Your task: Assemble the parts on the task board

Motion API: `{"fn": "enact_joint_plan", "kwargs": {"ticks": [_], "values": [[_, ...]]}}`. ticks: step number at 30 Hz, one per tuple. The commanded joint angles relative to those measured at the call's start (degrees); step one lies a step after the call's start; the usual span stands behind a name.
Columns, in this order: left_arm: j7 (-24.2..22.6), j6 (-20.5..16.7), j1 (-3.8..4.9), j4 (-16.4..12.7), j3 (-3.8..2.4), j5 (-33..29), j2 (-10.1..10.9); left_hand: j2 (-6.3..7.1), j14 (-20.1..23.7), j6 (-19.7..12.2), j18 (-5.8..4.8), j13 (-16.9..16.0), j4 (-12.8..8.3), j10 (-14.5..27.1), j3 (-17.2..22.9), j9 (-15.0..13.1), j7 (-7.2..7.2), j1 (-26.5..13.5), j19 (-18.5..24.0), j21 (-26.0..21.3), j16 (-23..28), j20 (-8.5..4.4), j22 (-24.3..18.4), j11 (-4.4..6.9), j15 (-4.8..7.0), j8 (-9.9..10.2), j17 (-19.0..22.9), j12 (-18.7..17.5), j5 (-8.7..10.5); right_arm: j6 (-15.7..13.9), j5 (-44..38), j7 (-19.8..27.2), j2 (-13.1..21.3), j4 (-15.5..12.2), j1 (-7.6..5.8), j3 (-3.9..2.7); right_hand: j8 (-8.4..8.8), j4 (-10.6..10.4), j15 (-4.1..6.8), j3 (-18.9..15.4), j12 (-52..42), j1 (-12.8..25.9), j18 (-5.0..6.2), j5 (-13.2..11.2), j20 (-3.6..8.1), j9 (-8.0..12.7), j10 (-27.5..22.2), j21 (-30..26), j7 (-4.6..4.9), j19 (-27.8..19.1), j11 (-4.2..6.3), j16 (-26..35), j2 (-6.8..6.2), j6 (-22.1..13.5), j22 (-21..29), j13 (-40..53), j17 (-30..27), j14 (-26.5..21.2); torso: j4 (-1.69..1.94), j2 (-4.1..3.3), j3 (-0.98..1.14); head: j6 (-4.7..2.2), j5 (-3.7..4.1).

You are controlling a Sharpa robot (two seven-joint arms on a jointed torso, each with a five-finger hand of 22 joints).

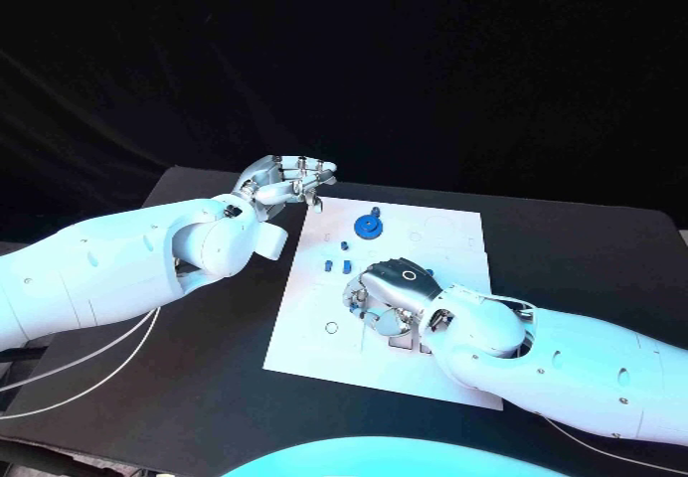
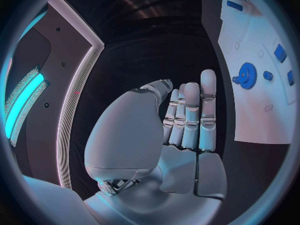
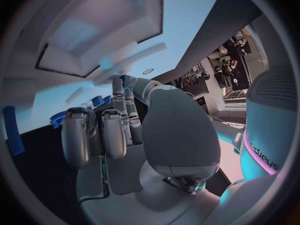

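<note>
Head view: left hand point(image 1: 287, 182) hangs empty, fingers loosely apart, off the white board's point(image 1: 444, 234) far-left corner on the counter point(image 1: 187, 388). Blue gear point(image 1: 370, 227) sits on the board. Right hand point(image 1: 395, 293) hovers fingers-down mid-board; can't tell its grip. Left wrist view: fingers point(image 2: 190, 115) straight, holding nothing.

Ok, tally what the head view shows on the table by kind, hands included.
task board: 1
blue gear: 1
small blue pieces in plain sight: 4
hands: 2, the left hand and the right hand
Total: 8
</note>
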State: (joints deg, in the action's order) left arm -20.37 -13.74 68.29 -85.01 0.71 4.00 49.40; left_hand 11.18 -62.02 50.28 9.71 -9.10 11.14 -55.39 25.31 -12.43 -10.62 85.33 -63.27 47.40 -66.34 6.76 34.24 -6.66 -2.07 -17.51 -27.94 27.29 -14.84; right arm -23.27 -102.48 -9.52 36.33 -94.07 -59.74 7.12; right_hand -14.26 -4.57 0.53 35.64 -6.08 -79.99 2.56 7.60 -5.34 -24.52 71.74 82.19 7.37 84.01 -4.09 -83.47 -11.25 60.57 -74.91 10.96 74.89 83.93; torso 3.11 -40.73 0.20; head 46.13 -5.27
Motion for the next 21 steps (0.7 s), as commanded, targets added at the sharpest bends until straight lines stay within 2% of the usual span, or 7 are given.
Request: {"fn": "enact_joint_plan", "kwargs": {"ticks": [1, 5, 16, 21], "values": [[0.00, 0.55, 0.03, -0.10, -0.03, -0.30, -0.04, 0.03, 0.42, -0.40, 0.84, -0.10, -0.07, 0.34, 0.34, -0.05, -0.19, -0.49, 0.31, -0.25, 0.35, 0.17, -0.09, -0.04, -0.10, -0.24, 0.08, 0.40, -0.09, 2.18, -1.21, -0.19, -0.21, -0.01, 0.10, 0.09, 0.12, 0.16, -0.04, -0.18, 0.73, 1.53, -0.69, -0.11, 0.02, 0.22, -0.56, -0.45, 0.48, 2.36, 0.16, 0.00, -0.16, -0.64, -11.34, -0.17, -0.03, 3.11, 0.01, 0.01, 0.01, 0.13, -0.04], [0.06, 0.52, 0.03, -0.06, -0.03, -0.29, -0.01, 0.03, 0.42, -0.40, 0.84, -0.10, -0.07, 0.34, 0.34, -0.05, -0.19, -0.49, 0.31, -0.25, 0.35, 0.17, -0.09, -0.04, -0.10, -0.24, 0.08, 0.40, -0.09, 1.74, -1.25, -0.29, -0.18, -0.08, 0.10, 0.12, 0.85, -0.18, -0.30, -0.93, 1.34, 3.38, -0.64, 0.82, -0.20, 0.44, -0.99, -0.71, 0.83, 2.25, -0.17, -0.04, -1.11, -1.73, -11.27, -0.30, -0.05, 3.11, -0.02, 0.01, -0.01, 0.26, -0.06], [0.18, 0.59, 0.03, 0.01, -0.03, -0.29, 0.10, 0.03, 0.42, -0.40, 0.84, -0.10, -0.07, 0.34, 0.34, -0.05, -0.19, -0.49, 0.31, -0.25, 0.35, 0.17, -0.09, -0.04, -0.10, -0.24, 0.08, 0.40, -0.09, -1.78, -3.17, -2.30, 0.27, -0.31, 0.10, 0.14, 2.96, -0.62, -1.04, -1.87, 2.29, 5.63, -0.26, 0.90, -0.82, 1.24, -2.83, -2.50, 1.77, 1.49, -1.05, 0.02, -2.80, -4.50, -10.56, -0.57, -0.36, 2.98, 0.02, 0.04, 0.02, 0.21, 0.03], [0.23, 0.65, 0.03, 0.05, -0.03, -0.29, 0.17, 0.02, 0.47, -0.46, 0.85, -0.14, -0.14, 0.46, 0.46, -0.06, -0.19, -0.58, 0.32, -0.33, 0.36, 0.19, -0.14, -0.04, -0.11, -0.28, 0.12, 0.52, -0.09, -4.07, -3.68, -2.66, 0.98, -1.25, 0.10, 0.13, 3.93, -0.57, -1.24, -2.30, 2.26, 6.08, -0.01, 0.82, -1.08, 1.60, -4.11, -3.66, 1.71, 0.99, -1.26, 0.26, -3.49, -5.66, -10.08, -0.72, -0.92, 2.78, 0.01, 0.02, 0.05, 0.14, 0.02]]}}
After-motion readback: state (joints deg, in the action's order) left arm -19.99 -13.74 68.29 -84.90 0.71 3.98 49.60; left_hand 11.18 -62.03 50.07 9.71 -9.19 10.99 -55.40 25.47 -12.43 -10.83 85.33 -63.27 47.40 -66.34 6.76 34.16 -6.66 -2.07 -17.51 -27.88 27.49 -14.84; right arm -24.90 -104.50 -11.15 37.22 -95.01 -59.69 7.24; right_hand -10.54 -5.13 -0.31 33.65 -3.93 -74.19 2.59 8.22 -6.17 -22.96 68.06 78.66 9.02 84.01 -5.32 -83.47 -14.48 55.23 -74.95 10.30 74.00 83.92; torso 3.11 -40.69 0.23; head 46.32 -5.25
